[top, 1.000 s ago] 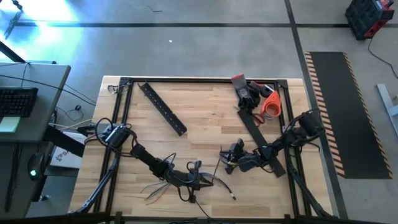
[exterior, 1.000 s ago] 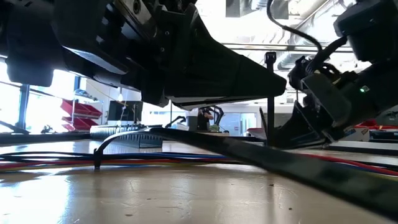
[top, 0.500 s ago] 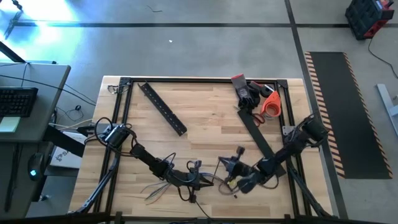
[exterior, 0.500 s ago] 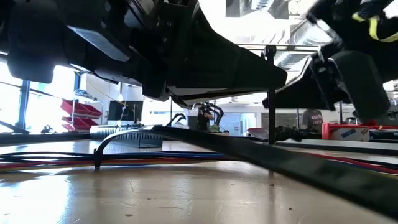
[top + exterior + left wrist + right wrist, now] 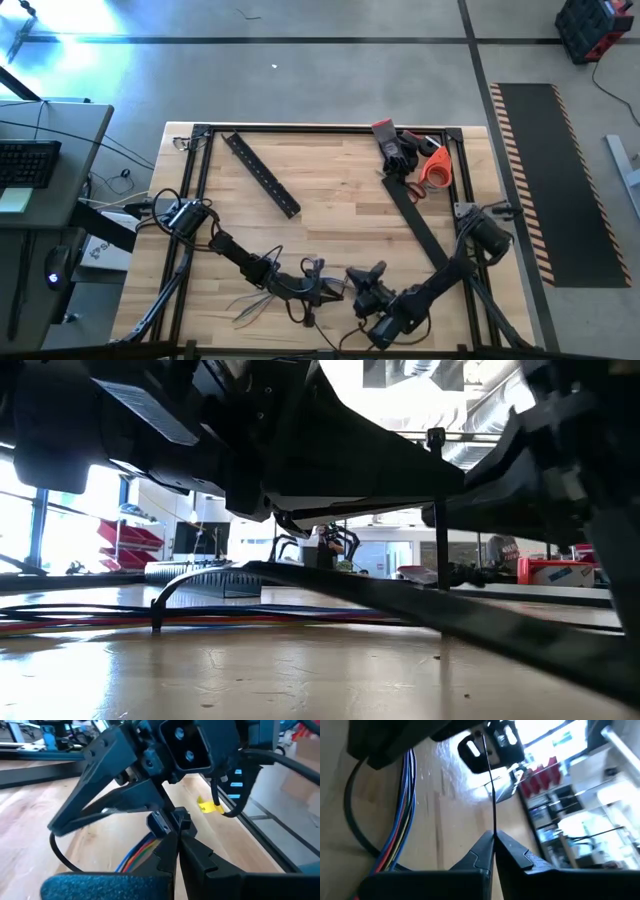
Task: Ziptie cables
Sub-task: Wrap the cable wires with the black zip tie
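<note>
Your left gripper [image 5: 322, 291] sits low over the near part of the tabletop [image 5: 330, 190], its fingers [image 5: 167, 852] pressed together on the small black head of a ziptie [image 5: 161, 824] right at their tips. The cables [image 5: 137, 856], a flat run of blue, red, yellow and green wires, lie on the wood directly under that gripper and run back beneath it toward its arm; in the low view they stretch along the tabletop with a thin black loop standing up around them [image 5: 157, 605]. Your right gripper [image 5: 362, 287] is just beside the left one, facing it, with its fingers [image 5: 485, 851] closed on a thin black strand, the ziptie tail [image 5: 490, 785], which runs straight out from the fingertips to the black head by the other gripper. In the right wrist view the cables [image 5: 405, 795] pass beside that gripper, and a thicker black cord curves next to them. Well beyond both grippers, a flat black perforated bar [image 5: 262, 174] lies diagonally on the wood, and orange-handled scissors [image 5: 432, 167] rest near the far corner on the right gripper's side.
</note>
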Controlling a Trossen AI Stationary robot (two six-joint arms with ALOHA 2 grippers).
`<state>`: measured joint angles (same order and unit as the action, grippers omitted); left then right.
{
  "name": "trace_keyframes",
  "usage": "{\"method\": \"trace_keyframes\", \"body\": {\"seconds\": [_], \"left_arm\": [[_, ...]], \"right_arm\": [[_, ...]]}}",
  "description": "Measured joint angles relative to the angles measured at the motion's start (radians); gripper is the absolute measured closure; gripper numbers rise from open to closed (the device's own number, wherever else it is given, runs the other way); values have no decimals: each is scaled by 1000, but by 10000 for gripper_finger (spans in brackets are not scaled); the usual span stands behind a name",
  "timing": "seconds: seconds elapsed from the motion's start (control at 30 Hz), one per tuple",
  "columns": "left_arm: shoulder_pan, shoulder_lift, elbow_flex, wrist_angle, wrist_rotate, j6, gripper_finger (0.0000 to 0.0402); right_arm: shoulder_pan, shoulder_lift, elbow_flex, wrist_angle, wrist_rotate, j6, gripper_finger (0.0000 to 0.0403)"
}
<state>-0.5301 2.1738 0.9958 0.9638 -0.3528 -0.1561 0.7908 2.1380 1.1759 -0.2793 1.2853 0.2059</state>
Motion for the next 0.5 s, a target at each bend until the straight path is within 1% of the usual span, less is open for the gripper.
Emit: {"method": "trace_keyframes", "body": {"seconds": [0.13,0.27,0.4,0.5], "left_arm": [[0,0,0,-1,27,0,402],[3,0,0,-1,58,0,402],[3,0,0,-1,63,0,402],[3,0,0,-1,63,0,402]], "right_arm": [[21,21,27,-5,39,-45,403],[21,21,35,-2,32,-134,403],[25,21,34,-4,42,-207,403],[25,21,34,-5,31,-237,403]]}}
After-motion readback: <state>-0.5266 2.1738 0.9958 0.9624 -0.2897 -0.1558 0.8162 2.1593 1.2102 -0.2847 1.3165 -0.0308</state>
